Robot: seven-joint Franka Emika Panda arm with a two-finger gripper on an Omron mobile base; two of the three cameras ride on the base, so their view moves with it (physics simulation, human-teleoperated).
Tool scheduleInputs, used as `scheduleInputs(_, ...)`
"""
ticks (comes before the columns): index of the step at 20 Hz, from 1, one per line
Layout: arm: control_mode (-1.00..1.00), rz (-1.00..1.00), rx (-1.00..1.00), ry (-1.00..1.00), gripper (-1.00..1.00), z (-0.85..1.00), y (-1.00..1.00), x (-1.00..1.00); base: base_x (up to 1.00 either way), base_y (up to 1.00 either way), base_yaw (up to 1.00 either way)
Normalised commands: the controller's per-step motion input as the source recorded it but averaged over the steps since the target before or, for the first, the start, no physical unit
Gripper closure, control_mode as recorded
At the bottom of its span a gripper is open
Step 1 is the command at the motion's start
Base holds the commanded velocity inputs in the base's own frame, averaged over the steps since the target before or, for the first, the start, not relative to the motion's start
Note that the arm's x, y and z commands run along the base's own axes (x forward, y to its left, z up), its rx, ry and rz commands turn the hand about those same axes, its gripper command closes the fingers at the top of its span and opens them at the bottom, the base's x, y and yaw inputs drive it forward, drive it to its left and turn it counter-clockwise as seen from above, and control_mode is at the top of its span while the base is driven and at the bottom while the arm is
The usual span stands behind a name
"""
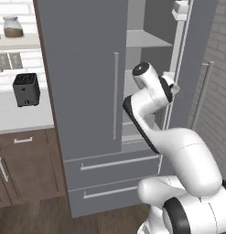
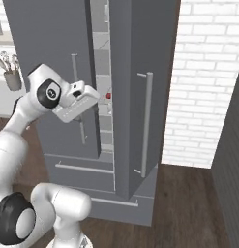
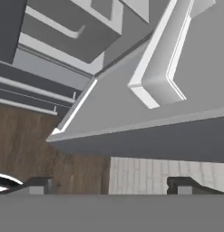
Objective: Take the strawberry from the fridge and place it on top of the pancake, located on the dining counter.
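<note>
The tall matte grey two-door fridge [image 1: 82, 82] has its right door [image 2: 140, 97] swung open toward the brick wall, while the left door with its long slim vertical handle [image 1: 115, 96] is shut; two wide drawers [image 1: 112, 176] sit closed beneath. The white arm with dark joints reaches up from the base toward the gap between the doors, its wrist level with the middle shelves. The tool [image 3: 111, 183] stands wide open with nothing between its two small dark finger tips [image 3: 38, 185] — in the hand view they frame the open door's pale inner liner and its bottom edge, with dark brown wood floor [image 3: 27, 136] and a strip of light brick below. In the right base view a small red thing [image 2: 109, 96] — likely the strawberry, though too small to tell for sure — sits on a pale grey shelf inside the fridge, just beyond the front of the hand and apart from it. Pale shelves [image 1: 146, 39] show higher up in the open compartment in the left base view. To the left of the fridge a white desk [image 1: 18, 119] on brown wood cabinets carries a black boxy toaster [image 1: 26, 89], and a glass jar of brown contents [image 1: 13, 26] stands on a shelf above it. In the right base view a grey pot of utensils [image 2: 11, 77] stands left of the fridge.
</note>
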Motion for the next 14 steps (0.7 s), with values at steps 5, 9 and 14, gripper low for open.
scheduleInputs(5,-1.00,0.16,-0.22,0.04,-1.00,-0.33,-0.18,0.36,0.00,0.00,0.00)
scheduleInputs(9,-1.00,0.26,-0.34,0.07,-1.00,-0.05,-0.08,0.53,0.00,0.00,0.00)
scheduleInputs(14,-1.00,0.19,-0.25,0.00,-1.00,0.03,-0.10,0.11,0.00,0.00,0.00)
